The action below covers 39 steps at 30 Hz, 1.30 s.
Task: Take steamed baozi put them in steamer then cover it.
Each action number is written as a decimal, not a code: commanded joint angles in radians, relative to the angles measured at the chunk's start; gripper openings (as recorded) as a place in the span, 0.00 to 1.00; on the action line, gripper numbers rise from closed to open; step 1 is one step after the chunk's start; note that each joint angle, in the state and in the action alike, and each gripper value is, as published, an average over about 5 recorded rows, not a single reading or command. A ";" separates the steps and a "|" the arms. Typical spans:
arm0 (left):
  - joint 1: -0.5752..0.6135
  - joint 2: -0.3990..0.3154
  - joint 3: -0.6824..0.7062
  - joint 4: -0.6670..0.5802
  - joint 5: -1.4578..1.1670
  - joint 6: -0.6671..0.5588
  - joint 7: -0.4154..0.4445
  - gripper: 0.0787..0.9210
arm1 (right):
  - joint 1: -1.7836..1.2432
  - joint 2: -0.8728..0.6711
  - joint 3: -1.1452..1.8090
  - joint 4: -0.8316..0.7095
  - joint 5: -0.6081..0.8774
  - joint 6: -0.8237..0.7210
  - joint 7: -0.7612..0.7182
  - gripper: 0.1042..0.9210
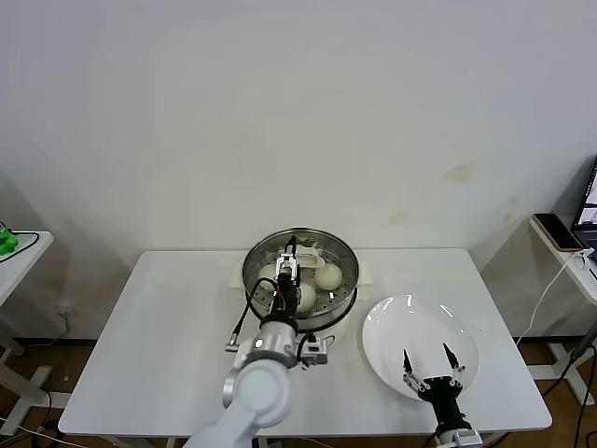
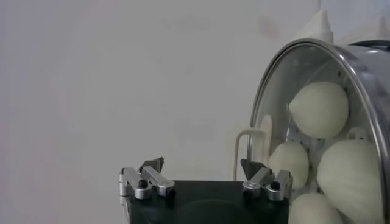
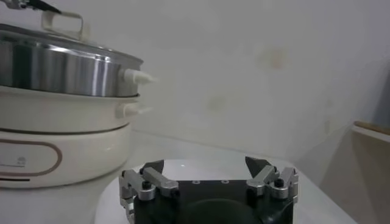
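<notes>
The steamer (image 1: pixel 347 280) stands at the table's middle back, a shiny pot (image 3: pixel 55 70) on a cream base (image 3: pixel 61 137). The glass cover (image 2: pixel 365 91) lies on it, its beige handle (image 3: pixel 61 23) upright at the centre. Through the glass show several cream-white baozi (image 1: pixel 327 276) (image 2: pixel 319 108). My left gripper (image 1: pixel 292 250) (image 2: pixel 201 165) hangs open just above the cover, close to the handle (image 2: pixel 250 149), with nothing between its fingers. My right gripper (image 1: pixel 427 359) (image 3: pixel 204 164) stands open and empty low over the white plate (image 1: pixel 410 327).
The white plate (image 3: pixel 201 165) lies bare at the table's front right, beside the steamer. A side table with a phone (image 1: pixel 560 231) stands off to the right, and another one (image 1: pixel 19 247) to the left. A plain wall rises behind the table.
</notes>
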 commanded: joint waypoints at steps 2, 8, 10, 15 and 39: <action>0.195 0.051 -0.145 -0.266 -0.069 -0.025 -0.029 0.88 | -0.004 -0.003 0.001 0.008 0.002 -0.004 0.003 0.88; 0.307 0.039 -0.293 -0.344 -0.269 -0.046 -0.130 0.88 | -0.024 -0.034 -0.003 0.027 0.035 -0.006 0.005 0.88; 0.359 0.033 -0.360 -0.333 -0.412 -0.078 -0.208 0.88 | -0.029 -0.047 -0.003 0.034 0.048 -0.010 0.007 0.88; 0.454 0.051 -0.570 -0.232 -0.931 -0.291 -0.412 0.88 | -0.033 -0.061 -0.002 0.063 0.104 -0.055 0.009 0.88; 0.821 -0.059 -0.714 -0.079 -1.557 -0.834 -0.491 0.88 | -0.148 -0.165 -0.014 0.245 0.204 -0.233 -0.045 0.88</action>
